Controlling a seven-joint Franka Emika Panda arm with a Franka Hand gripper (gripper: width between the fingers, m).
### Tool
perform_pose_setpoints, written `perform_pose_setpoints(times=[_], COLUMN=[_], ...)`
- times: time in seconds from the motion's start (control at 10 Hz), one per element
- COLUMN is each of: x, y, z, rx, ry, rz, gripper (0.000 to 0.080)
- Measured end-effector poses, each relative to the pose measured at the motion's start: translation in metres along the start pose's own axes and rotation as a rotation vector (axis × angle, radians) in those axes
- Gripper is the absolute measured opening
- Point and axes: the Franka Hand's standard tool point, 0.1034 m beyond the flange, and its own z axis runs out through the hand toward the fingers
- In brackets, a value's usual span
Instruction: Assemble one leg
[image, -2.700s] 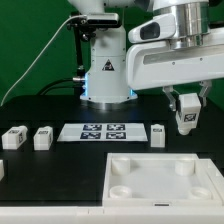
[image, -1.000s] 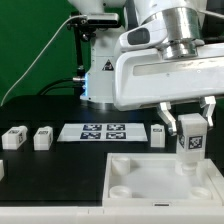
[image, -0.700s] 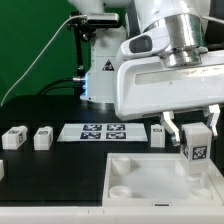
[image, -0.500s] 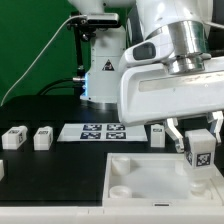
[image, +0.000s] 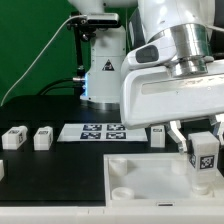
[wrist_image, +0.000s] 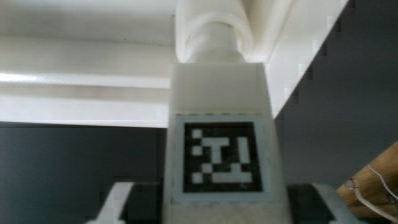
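Observation:
My gripper (image: 203, 150) is shut on a leg (image: 204, 160), a white block with a black-and-white tag facing the exterior camera. It hangs over the right near corner of the large white square panel (image: 130, 180). In the wrist view the held leg (wrist_image: 221, 120) runs up the middle between the fingers (wrist_image: 128, 198), tag towards the camera, with the white panel (wrist_image: 89, 90) behind its far end. Whether the leg touches the panel is not clear. Three more legs lie on the table: two at the exterior view's left (image: 14, 136) (image: 43, 137) and one behind the panel (image: 157, 136).
The marker board (image: 103, 131) lies flat behind the panel, in front of the robot base (image: 105, 70). Another white part (image: 2, 170) shows at the exterior view's left edge. The table is black.
The gripper has carried the leg towards the camera and downward, from behind the panel's right side to over its right near corner. The panel has shifted and turned slightly; the other parts have not moved.

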Motion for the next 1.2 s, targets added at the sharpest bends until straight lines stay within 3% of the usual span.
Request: perform_pose_setpoints(times=[0.2, 0.6, 0.7, 0.8, 0.9, 1.0, 1.2], x=[-0.0099, -0.0108, -0.0118, -0.0119, -0.0107, -0.0087, -0.0086], y=[-0.0019, -0.0038, -0.0039, -0.0034, -0.0035, -0.0036, -0.0028], z=[0.0085, 0.0123, 0.0128, 0.0128, 0.0122, 0.0111, 0.0112], rx=[-0.001, -0.013, -0.012, -0.013, -0.012, -0.011, -0.012], ry=[0.008, 0.044, 0.04, 0.039, 0.037, 0.038, 0.038], rz=[0.0, 0.006, 0.006, 0.006, 0.006, 0.006, 0.007], gripper=[0.0294, 0.0294, 0.0346, 0.0483, 0.0483, 0.0617, 0.064])
